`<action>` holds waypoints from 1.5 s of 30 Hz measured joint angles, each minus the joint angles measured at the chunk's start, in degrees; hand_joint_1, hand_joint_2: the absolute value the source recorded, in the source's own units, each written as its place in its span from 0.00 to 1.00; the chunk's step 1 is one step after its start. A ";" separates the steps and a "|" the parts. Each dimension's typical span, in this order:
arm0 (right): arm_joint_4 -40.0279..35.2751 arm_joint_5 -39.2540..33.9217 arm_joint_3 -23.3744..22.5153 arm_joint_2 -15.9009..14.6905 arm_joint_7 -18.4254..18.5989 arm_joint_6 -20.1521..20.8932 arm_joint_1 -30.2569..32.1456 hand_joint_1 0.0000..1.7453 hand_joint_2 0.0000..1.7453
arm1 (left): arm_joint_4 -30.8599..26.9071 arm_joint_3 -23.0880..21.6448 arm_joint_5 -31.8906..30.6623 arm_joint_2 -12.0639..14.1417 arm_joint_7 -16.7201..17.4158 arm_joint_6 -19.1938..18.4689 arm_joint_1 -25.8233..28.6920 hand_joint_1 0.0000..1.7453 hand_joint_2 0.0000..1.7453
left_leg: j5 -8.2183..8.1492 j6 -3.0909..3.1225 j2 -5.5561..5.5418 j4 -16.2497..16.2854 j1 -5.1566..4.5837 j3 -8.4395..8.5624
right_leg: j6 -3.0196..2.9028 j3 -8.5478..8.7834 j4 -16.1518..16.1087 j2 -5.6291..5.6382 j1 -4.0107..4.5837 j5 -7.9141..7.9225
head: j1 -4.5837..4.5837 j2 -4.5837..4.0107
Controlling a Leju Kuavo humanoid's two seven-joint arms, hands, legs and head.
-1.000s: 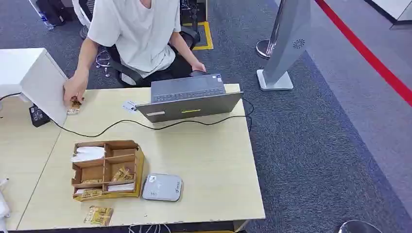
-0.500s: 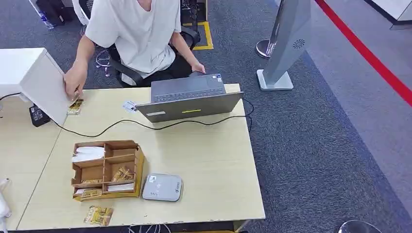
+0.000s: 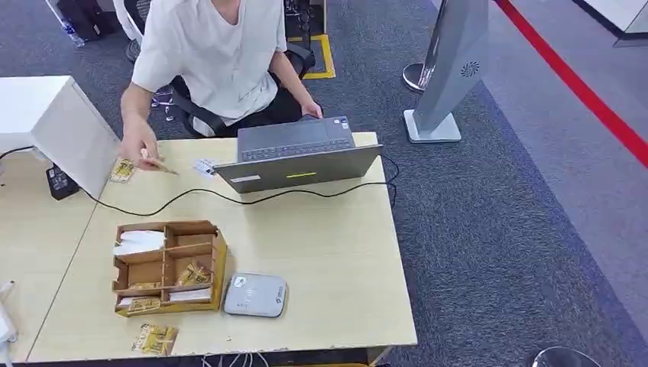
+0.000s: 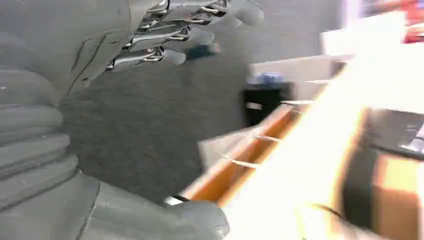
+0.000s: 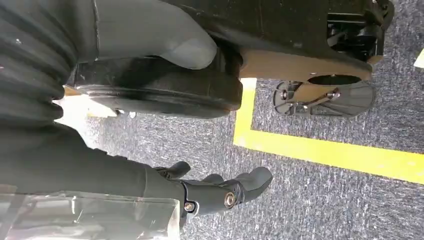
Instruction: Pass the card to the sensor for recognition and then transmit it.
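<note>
The pale wooden table [image 3: 336,252] lays everything out within reach: the open laptop [image 3: 298,157] faces the seated person [image 3: 218,57], while the compartmented wooden organiser [image 3: 164,267] sits at the robot's edge with the grey card sensor [image 3: 255,295] just beside it, likely so a card travels a short way. The person's hand [image 3: 140,145] holds a thin card [image 3: 159,165] above the far side, apparently for handover. The left hand [image 4: 165,40] is moving, raised level, and the right hand [image 5: 220,192] hangs, both with fingers loosely spread, holding nothing
</note>
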 joint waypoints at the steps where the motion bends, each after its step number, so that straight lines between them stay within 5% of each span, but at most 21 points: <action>1: 0.00 0.55 -0.02 0.02 0.07 0.00 -0.01 0.00 1.00 | -3.72 -2.25 -0.79 -0.39 -0.65 2.41 0.64 0.00 1.00 | 0.00 0.00 0.00 0.03 0.04 0.02 | 0.00 -0.03 0.00 -0.01 0.05 0.00 | 0.00 0.00; 4: 0.00 1.94 0.00 0.15 0.94 0.22 -0.21 0.00 1.00 | -14.80 -11.68 -9.50 -0.57 -1.24 10.32 0.48 0.00 1.00 | 0.06 -0.01 -0.31 0.03 0.04 -0.03 | 0.02 0.06 -0.02 -0.22 0.06 -0.01 | 0.04 0.02; 8: 0.00 3.56 0.00 0.22 1.66 1.11 -0.48 0.00 1.00 | -23.27 -27.66 -28.86 2.35 -1.37 26.59 -3.36 0.00 1.00 | 0.20 -0.09 -0.35 0.03 0.05 -0.01 | -0.05 0.15 0.00 -0.25 0.05 0.12 | 0.04 0.02; 11: 0.00 5.07 0.09 0.26 2.10 1.92 -0.71 0.00 1.00 | -22.64 -37.33 -48.18 6.29 4.82 37.46 -9.03 0.00 1.00 | 0.30 -0.06 -0.32 0.04 0.05 -0.05 | -0.04 0.11 0.00 -0.24 0.06 0.28 | 0.04 0.00; 13: 0.00 5.64 0.15 0.26 2.43 2.23 -0.85 0.00 1.00 | -20.86 -41.95 -57.30 9.10 8.80 40.00 -13.12 0.00 1.00 | 0.37 -0.11 -0.31 0.02 0.05 -0.06 | -0.08 0.14 0.03 -0.21 0.05 0.31 | 0.07 0.00; 20: 0.00 5.79 0.17 0.26 2.58 2.25 -0.89 0.00 1.00 | -18.54 -48.39 -60.52 12.77 10.63 40.80 -16.25 0.00 1.00 | 0.37 -0.17 0.10 0.02 0.05 -0.08 | -0.17 -0.09 0.04 0.24 0.06 0.39 | -0.04 0.02; 22: 0.00 6.19 0.24 0.26 2.58 2.75 -0.94 0.00 1.00 | -16.22 -49.00 -72.35 13.49 16.35 40.56 -18.42 0.00 1.00 | 0.37 -0.17 0.01 0.03 0.05 -0.13 | -0.15 -0.24 0.02 0.12 0.06 0.38 | -0.02 0.02; 25: 0.00 6.75 0.37 0.26 2.51 3.45 -1.05 0.00 1.00 | -7.10 -52.00 -90.44 16.36 31.61 35.11 -25.93 0.00 1.00 | 0.42 -0.17 -0.07 0.02 0.06 -0.18 | -0.15 -0.19 0.03 0.03 0.06 0.41 | -0.02 0.00; 27: 0.00 6.73 0.35 0.26 2.38 3.61 -1.05 0.00 1.00 | 0.19 -54.54 -96.23 18.03 39.20 30.67 -31.25 0.00 1.00 | 0.52 -0.19 -0.02 0.02 0.09 -0.24 | -0.26 -0.19 0.05 0.06 0.06 0.54 | -0.04 0.02; 29: 0.00 6.73 0.37 0.26 2.38 3.82 -1.05 0.00 1.00 | 6.25 -56.72 -98.01 19.26 42.35 29.04 -35.39 0.00 1.00 | 0.59 -0.25 0.14 0.02 0.10 -0.24 | -0.28 -0.25 0.07 0.26 0.07 0.66 | -0.04 0.02; 35: 0.00 6.73 0.35 0.26 2.42 4.15 -1.05 0.00 1.00 | 16.05 -60.03 -98.16 20.92 45.03 26.90 -40.02 0.00 1.00 | 0.59 -0.25 0.25 0.02 0.08 -0.25 | -0.23 -0.29 0.07 0.44 0.07 0.70 | -0.06 0.02; 45: 0.00 7.23 0.35 0.26 2.40 4.17 -1.05 0.00 1.00 | 21.95 -62.24 -98.49 22.62 47.87 24.45 -41.00 0.00 1.00 | 0.57 -0.27 0.25 0.02 0.10 -0.32 | -0.22 -0.37 0.07 0.44 0.07 0.67 | -0.07 0.00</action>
